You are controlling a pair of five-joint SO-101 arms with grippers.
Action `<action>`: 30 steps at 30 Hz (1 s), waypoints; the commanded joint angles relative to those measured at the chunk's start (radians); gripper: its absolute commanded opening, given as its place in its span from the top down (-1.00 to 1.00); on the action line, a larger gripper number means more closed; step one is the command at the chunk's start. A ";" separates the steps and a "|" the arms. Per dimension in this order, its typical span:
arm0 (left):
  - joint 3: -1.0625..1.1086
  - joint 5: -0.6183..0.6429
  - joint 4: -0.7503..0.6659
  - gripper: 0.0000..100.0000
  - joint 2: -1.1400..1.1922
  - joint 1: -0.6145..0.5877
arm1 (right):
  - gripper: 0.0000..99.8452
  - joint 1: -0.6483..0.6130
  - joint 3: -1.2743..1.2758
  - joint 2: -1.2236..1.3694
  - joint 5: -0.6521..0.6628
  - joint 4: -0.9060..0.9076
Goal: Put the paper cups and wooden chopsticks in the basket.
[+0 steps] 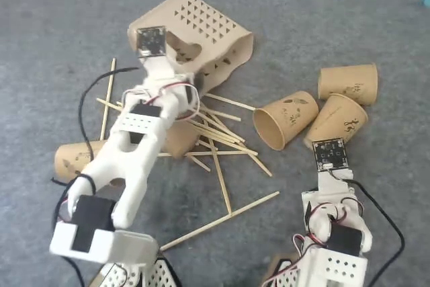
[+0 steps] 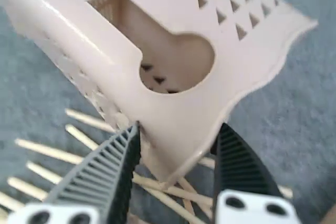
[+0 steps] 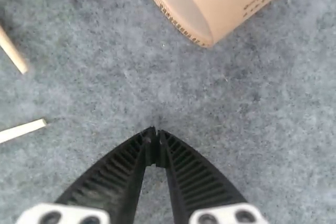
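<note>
**A:** Entry one, the basket?

**B:** Basket (image 1: 201, 35), perforated, tipped on its side at the far middle of the grey mat (image 1: 376, 25). Left gripper (image 2: 178, 129) part open across a rim corner by the handle hole. Both fingers stand around it, not yet closed on it.

**A:** What crowds it?

**B:** Wooden chopsticks (image 1: 218, 136), a loose heap fanned out beside and under that rim. One single stick (image 1: 222, 220) lies nearer the arms.

**A:** Cups?

**B:** Paper cups, three on their sides at the right (image 1: 285, 120) (image 1: 336, 119) (image 1: 348, 83), close together. A fourth cup (image 1: 70, 159) lies at the left, partly covered by the left arm (image 1: 127, 159).

**A:** Second gripper?

**B:** Right gripper (image 3: 155, 132), fingers pressed together, holding nothing, low over bare mat just short of a cup mouth.
</note>
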 commanded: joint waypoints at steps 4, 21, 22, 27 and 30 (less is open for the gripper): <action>-0.047 0.005 -0.129 0.59 -0.003 -0.071 | 0.98 0.048 -0.011 -0.015 0.011 -0.008; -0.509 0.121 -0.167 0.60 0.368 -0.252 | 0.98 0.053 -0.011 -0.015 0.011 -0.010; -0.536 0.120 -0.167 0.63 0.388 -0.252 | 0.98 0.053 -0.011 -0.015 0.011 -0.010; -0.704 0.120 -0.170 0.97 0.497 -0.253 | 0.98 0.053 -0.011 -0.015 0.011 -0.010; -0.851 0.124 -0.169 0.97 0.594 -0.253 | 0.98 0.053 -0.011 -0.015 0.011 -0.010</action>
